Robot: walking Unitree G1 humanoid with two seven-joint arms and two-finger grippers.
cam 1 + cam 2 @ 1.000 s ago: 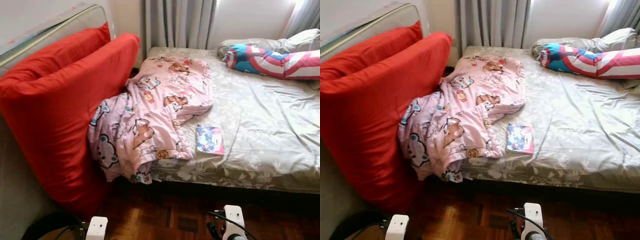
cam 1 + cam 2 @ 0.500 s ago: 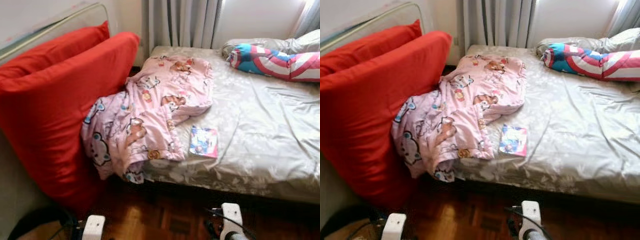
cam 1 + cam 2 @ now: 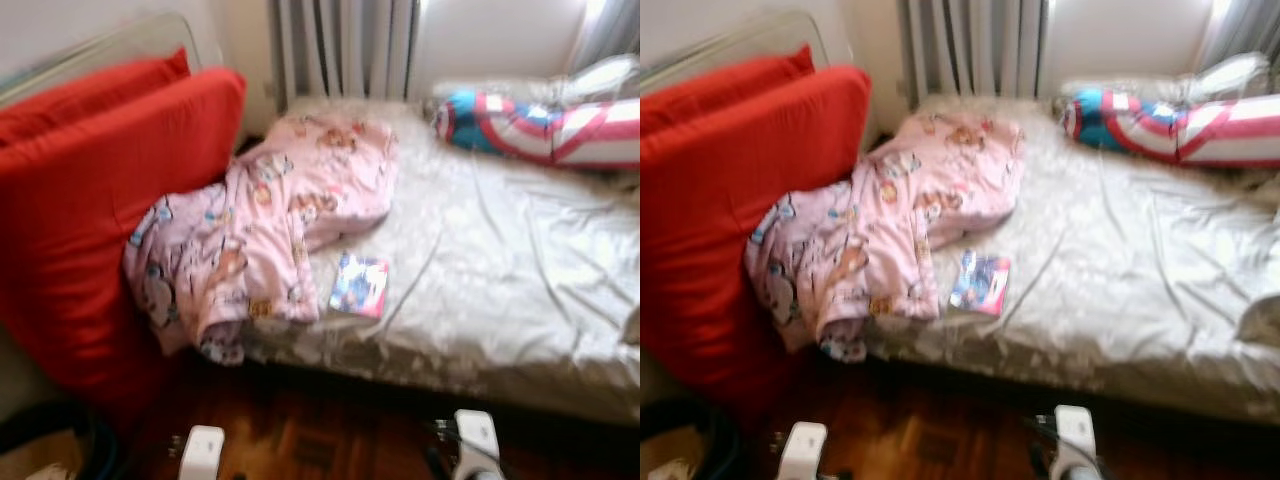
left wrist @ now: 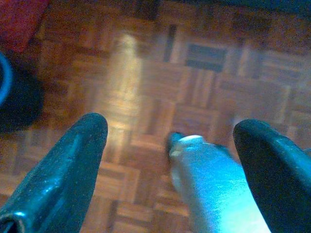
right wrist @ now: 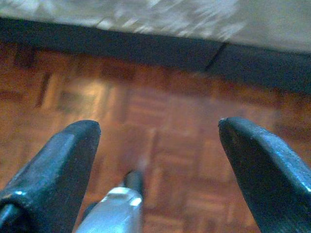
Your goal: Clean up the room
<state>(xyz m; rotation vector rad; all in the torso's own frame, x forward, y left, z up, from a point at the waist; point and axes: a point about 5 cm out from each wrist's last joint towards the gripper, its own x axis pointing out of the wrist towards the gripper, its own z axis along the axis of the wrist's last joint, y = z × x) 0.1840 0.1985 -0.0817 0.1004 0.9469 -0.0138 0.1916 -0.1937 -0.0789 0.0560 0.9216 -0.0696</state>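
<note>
The view has been swung rightward since the earlier frame; nothing itself has been shifted. Both the left gripper (image 4: 170, 170) and right gripper (image 5: 155, 174) are held open, empty, above the parquet floor (image 5: 160, 121). The pink blanket (image 3: 250, 240) and book (image 3: 358, 286) are left untidied on the bed (image 3: 520, 270).

Long black fingers (image 4: 63, 170), silver arm segment (image 4: 214, 189), white wrist housings (image 3: 203, 452).

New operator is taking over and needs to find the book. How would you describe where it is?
Start at the bed with the pale floral sheet. Near its front edge, just beside the crumpled pink cartoon blanket, lies the book. It is the only small, flat, rectangular thing there, with a glossy blue and pink cover.
</note>
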